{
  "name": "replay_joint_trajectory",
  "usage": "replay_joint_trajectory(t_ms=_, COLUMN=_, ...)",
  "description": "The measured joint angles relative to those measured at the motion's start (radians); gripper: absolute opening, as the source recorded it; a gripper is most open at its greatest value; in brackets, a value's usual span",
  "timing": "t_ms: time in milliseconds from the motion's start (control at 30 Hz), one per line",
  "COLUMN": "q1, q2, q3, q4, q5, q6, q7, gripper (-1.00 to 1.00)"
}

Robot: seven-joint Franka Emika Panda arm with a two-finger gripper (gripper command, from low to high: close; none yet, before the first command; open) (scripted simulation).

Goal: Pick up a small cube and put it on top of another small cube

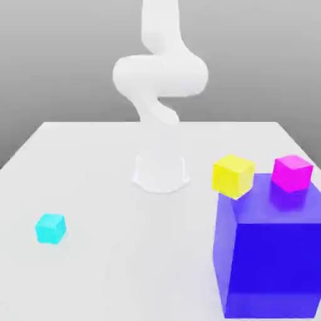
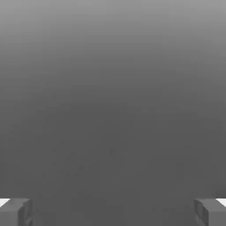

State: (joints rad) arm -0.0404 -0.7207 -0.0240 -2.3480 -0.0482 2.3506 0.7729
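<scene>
The small cube (image 1: 50, 228), plain cyan, rests alone on the white table (image 1: 113, 269) at the exterior view's left, toward the front. A yellow cube (image 1: 233, 176) sits at the far left corner of a large blue block (image 1: 269, 263); whether it rests on the block or on the table behind it I cannot tell. A magenta cube (image 1: 291, 173) stands on top of the blue block. In the hand view my gripper (image 2: 113, 212) is open, its grey fingertips (image 2: 15, 212) far apart with only plain grey background between them.
The white arm (image 1: 160, 75) rises from its round base (image 1: 160, 172) at the table's middle back and curls upward out of the picture. The large blue block fills the front of the exterior view's right. Open table lies between the cyan cube and the block.
</scene>
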Motion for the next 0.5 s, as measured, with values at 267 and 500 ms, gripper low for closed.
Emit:
replay_joint_trajectory(t_ms=267, q1=-0.126, q2=0.255, q3=-0.126, q4=-0.154, q5=-0.126, q6=0.160, q7=-0.111, gripper=0.00)
replay_joint_trajectory(t_ms=500, q1=-0.215, q2=0.471, q3=-0.279, q4=-0.287, q5=-0.160, q6=0.302, q7=-0.261, gripper=0.00)
